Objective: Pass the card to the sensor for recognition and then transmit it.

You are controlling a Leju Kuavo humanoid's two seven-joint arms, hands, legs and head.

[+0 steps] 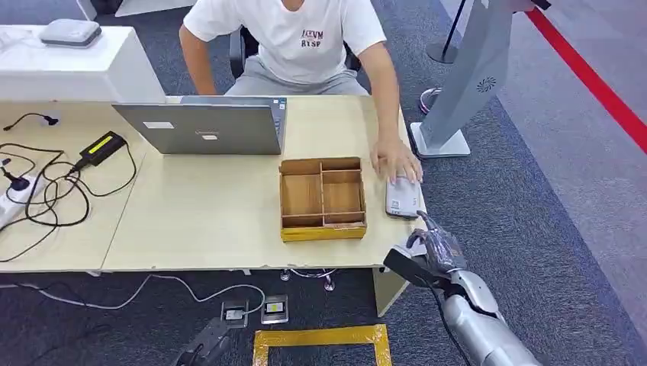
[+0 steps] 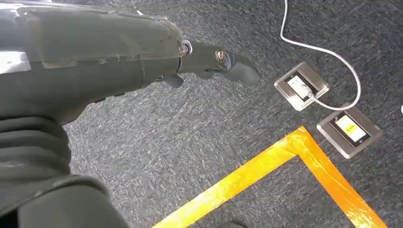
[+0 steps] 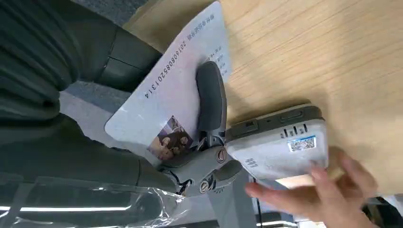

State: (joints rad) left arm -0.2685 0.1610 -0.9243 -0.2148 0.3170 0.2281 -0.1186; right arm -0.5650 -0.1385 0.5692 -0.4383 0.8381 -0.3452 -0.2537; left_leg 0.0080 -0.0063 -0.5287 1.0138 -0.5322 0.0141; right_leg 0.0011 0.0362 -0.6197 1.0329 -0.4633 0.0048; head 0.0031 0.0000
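My right hand (image 1: 436, 252) pinches the pale printed plastic card (image 3: 167, 109) just short of the white rounded sensor box (image 1: 402, 197), where a person's hand (image 1: 396, 160) rests; my left hand (image 2: 209, 61) hangs with fingers apart.

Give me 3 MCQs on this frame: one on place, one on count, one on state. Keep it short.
1. Where does the sensor lie?
A. inside the wooden tray
B. on the desk, right of the wooden tray
C. on the laptop

2. How many compartments does the wooden tray have?
A. two
B. four
C. nine

3. What is the right hand doing?
A. holding the card
B. hanging with nothing in it
C. pressing the laptop

Answers:
1 B: the sensor lies past the tray's right wall, under a person's hand.
2 B: the dividers mark four.
3 A: in the right wrist view the thumb presses on the card.
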